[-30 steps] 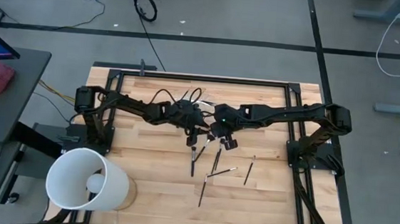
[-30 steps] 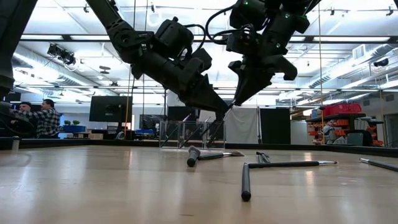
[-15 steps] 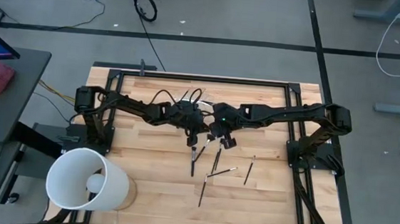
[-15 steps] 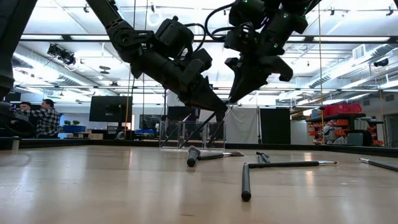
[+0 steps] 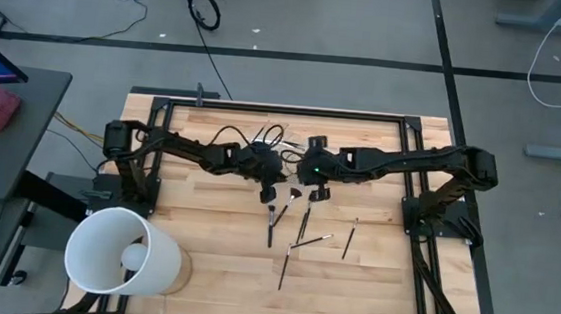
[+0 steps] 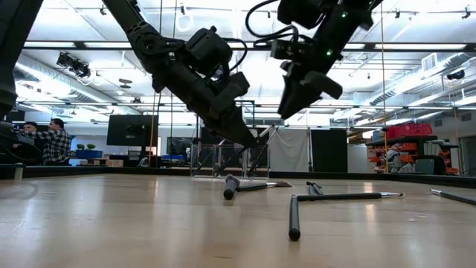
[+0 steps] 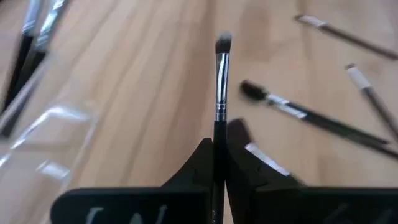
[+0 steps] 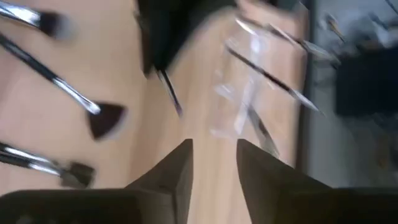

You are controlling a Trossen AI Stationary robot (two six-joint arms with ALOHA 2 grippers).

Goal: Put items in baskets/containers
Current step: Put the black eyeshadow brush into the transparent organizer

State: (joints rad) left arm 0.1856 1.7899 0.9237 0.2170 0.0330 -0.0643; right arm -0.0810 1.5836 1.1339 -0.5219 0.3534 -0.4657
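Note:
My left gripper [image 7: 217, 149] is shut on a thin makeup brush [image 7: 221, 87], whose silver ferrule and dark bristle tip stick out past the fingertips. It hovers over the table's middle [image 5: 271, 192]. Just to its right, my right gripper [image 8: 214, 158] stands open with nothing between its fingers [image 5: 315, 193]. The clear plastic holder [image 7: 53, 130] stands on the wood toward the far side, with a few brushes [image 8: 273, 78] leaning in it. Several more brushes [image 5: 303, 225] lie flat on the table nearer the front. My left gripper pinches the brush's dark handle [image 7: 219, 134] between its two fingers, just behind the ferrule. The fingers slant downward and lie along the brush. The brush points out ahead of the fingertips, bristles foremost, lifted clear of the table.
A large white bucket [image 5: 117, 253] lies at the near left corner. Loose brushes [image 6: 342, 196] lie scattered across the table's middle, one dark handle [image 6: 294, 216] pointing toward the near edge. Black frame rails [image 5: 284, 107] border the tabletop.
My left gripper has shut on the brush that my right gripper held. My right gripper has opened, let go of it and tipped up and away from it. The brush stays in the air, now borne by the left gripper.

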